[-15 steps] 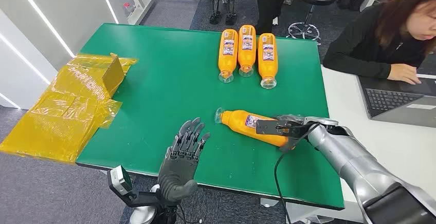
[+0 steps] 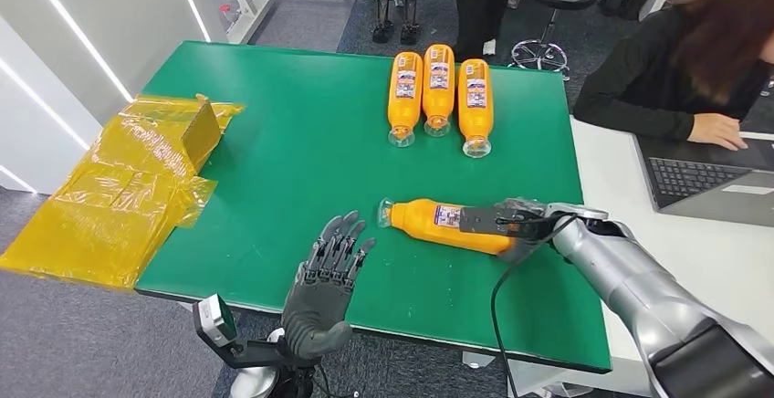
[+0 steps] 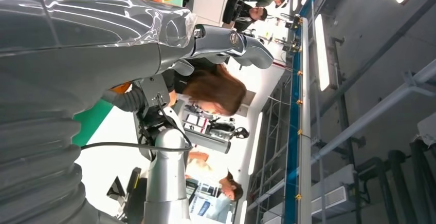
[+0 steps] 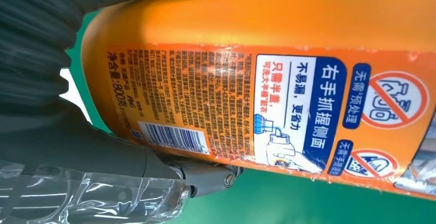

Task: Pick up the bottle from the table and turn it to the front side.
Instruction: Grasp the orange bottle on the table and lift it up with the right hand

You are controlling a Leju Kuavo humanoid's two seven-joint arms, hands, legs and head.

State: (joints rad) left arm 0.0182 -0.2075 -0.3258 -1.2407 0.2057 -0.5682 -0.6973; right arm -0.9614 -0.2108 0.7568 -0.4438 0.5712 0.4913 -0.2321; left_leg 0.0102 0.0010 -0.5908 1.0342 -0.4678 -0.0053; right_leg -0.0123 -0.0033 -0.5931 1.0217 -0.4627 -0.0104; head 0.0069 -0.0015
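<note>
An orange bottle (image 2: 429, 219) with a clear cap lies on its side on the green table (image 2: 301, 170), cap pointing left. My right hand (image 2: 520, 225) grips its base end. In the right wrist view the bottle (image 4: 288, 80) shows its back label with barcode and instruction text, and a finger (image 4: 205, 175) is curled against it. My left hand (image 2: 324, 279) hovers open over the table's near edge, left of the bottle, fingers spread and touching nothing. The left wrist view looks past my left hand (image 3: 226, 41) at my right arm.
Three more orange bottles (image 2: 438, 88) lie side by side at the table's far edge. Yellow plastic wrapping (image 2: 128, 188) drapes over the table's left side. A person (image 2: 685, 60) sits at a laptop (image 2: 703, 179) on the white desk to the right.
The bottle's cap end has shifted slightly left and down, so it lies more level in my right hand. My left hand has stayed in place.
</note>
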